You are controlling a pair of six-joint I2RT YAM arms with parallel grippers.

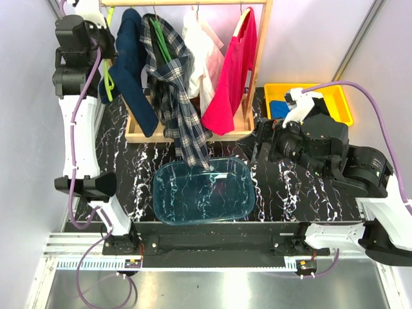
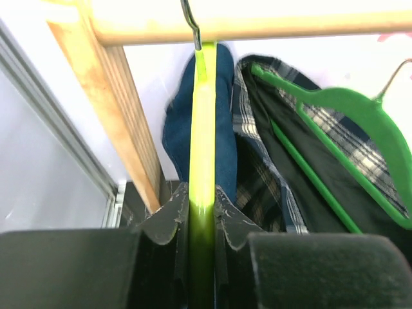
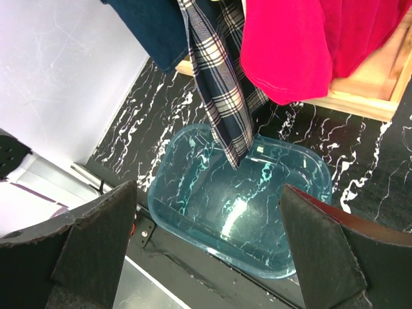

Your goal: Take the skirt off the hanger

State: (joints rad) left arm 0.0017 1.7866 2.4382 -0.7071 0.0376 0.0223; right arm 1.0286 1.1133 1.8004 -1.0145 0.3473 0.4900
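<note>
The white skirt (image 1: 203,59) hangs on the wooden rack between the plaid garment (image 1: 172,84) and the red shirt (image 1: 233,71). Its pale pink hanger is hidden in the fabric; I cannot make it out. My left gripper (image 1: 103,26) is raised at the rack's left end, away from the skirt. In the left wrist view it (image 2: 201,207) is shut on a bright yellow-green hanger (image 2: 203,129) that hangs from the rail beside a dark blue garment (image 2: 225,122). My right gripper (image 1: 260,140) is open and empty, high on the right. It (image 3: 207,190) looks down on the teal basin (image 3: 302,244).
A wooden rail (image 2: 257,26) and post (image 2: 109,109) frame the rack. A green hanger (image 2: 351,106) carries the plaid garment. The teal basin (image 1: 164,199) sits on the black marbled table in front of the rack. A yellow bin (image 1: 338,96) stands at the back right.
</note>
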